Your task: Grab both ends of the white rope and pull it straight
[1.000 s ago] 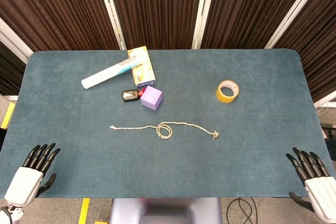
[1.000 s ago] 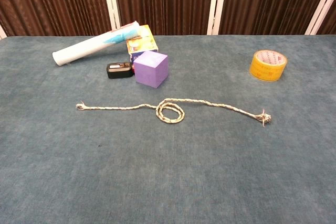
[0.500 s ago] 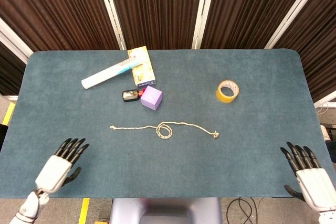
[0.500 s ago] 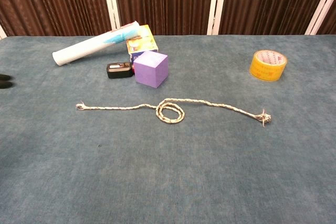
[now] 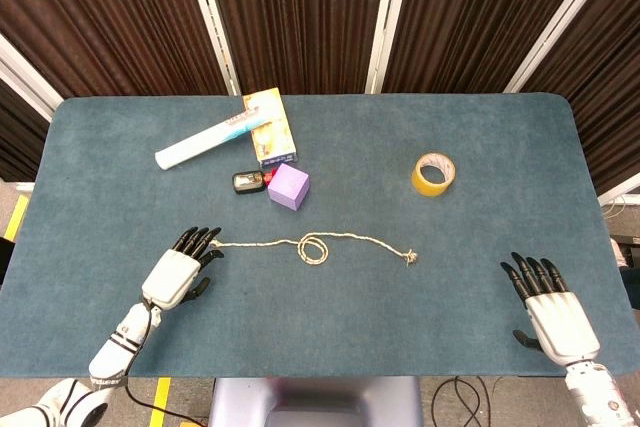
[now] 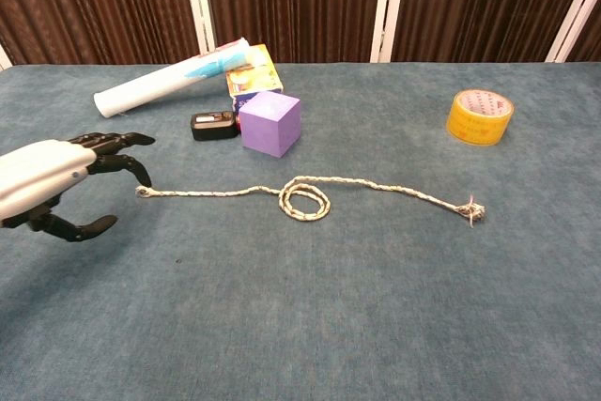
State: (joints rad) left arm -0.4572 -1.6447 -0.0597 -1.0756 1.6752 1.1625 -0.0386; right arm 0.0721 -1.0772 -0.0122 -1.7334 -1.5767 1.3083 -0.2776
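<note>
The white rope (image 5: 345,239) (image 6: 376,185) lies across the middle of the table with a small loop (image 5: 313,248) (image 6: 303,200) near its centre. Its left end (image 5: 213,243) (image 6: 143,192) sits just beyond the fingertips of my left hand (image 5: 178,269) (image 6: 56,180), which is open with fingers spread and holds nothing. The frayed right end (image 5: 410,257) (image 6: 472,211) lies far from my right hand (image 5: 545,303), which is open, palm down, near the table's front right edge. The chest view does not show the right hand.
Behind the rope stand a purple cube (image 5: 288,186) (image 6: 269,122), a small black device (image 5: 247,181) (image 6: 213,125), a yellow box (image 5: 270,124) and a white tube (image 5: 205,141) (image 6: 169,77). A yellow tape roll (image 5: 433,174) (image 6: 479,116) sits at back right.
My left hand has moved forward and to the right, from the front left corner up to the rope's left end. The right hand has come a little inward over the table. The rope has not moved.
</note>
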